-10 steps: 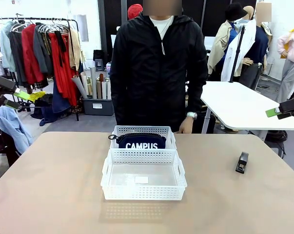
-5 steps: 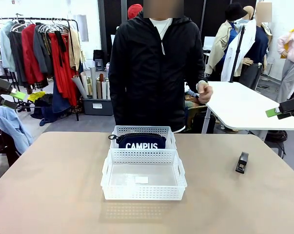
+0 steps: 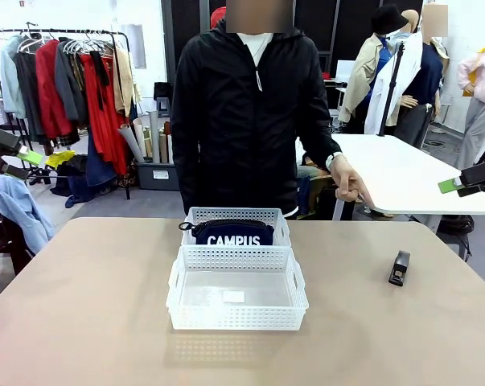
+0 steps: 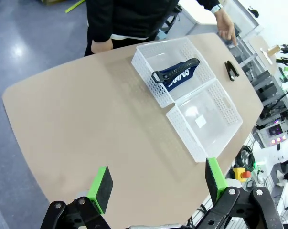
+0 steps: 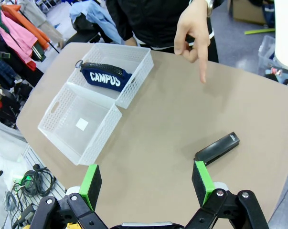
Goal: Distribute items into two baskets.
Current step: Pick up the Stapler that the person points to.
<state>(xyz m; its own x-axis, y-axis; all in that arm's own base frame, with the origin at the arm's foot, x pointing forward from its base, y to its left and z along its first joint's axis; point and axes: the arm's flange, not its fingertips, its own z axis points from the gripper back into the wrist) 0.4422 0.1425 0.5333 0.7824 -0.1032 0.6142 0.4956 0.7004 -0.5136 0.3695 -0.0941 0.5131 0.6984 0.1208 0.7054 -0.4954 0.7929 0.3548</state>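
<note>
**A:** How are the grippers seen?

**B:** The left gripper (image 4: 157, 171) is held wide open, with nothing between its green pads and nothing touched. It is raised high, well to the left of the near basket (image 3: 236, 322). The right gripper (image 5: 145, 177) is also spread wide, with nothing held or touched. It is raised well to the right of the near basket.

**A:** What is shown in the baskets?

**B:** The near basket is set at the middle of the table (image 3: 81, 305). Only a small white label is seen on its floor. The far basket (image 3: 236, 212) is placed directly behind the near basket, and the two walls appear to touch. The pouch (image 3: 234, 236) is stood on its long edge inside the far basket. Its white "CAMPUS" lettering is turned toward the near basket.

**A:** Where is the stapler found?

**B:** The stapler (image 3: 399, 268) is laid on the bare table, well to the right of the near basket and apart from both baskets. It is closed and is touched by nothing.

**A:** Is anything else seen?

**B:** A person is stood beyond the far basket. One hand (image 3: 348, 183) is held out behind and to the right of the near basket. In the right wrist view its index finger is pointed down toward the table.
</note>
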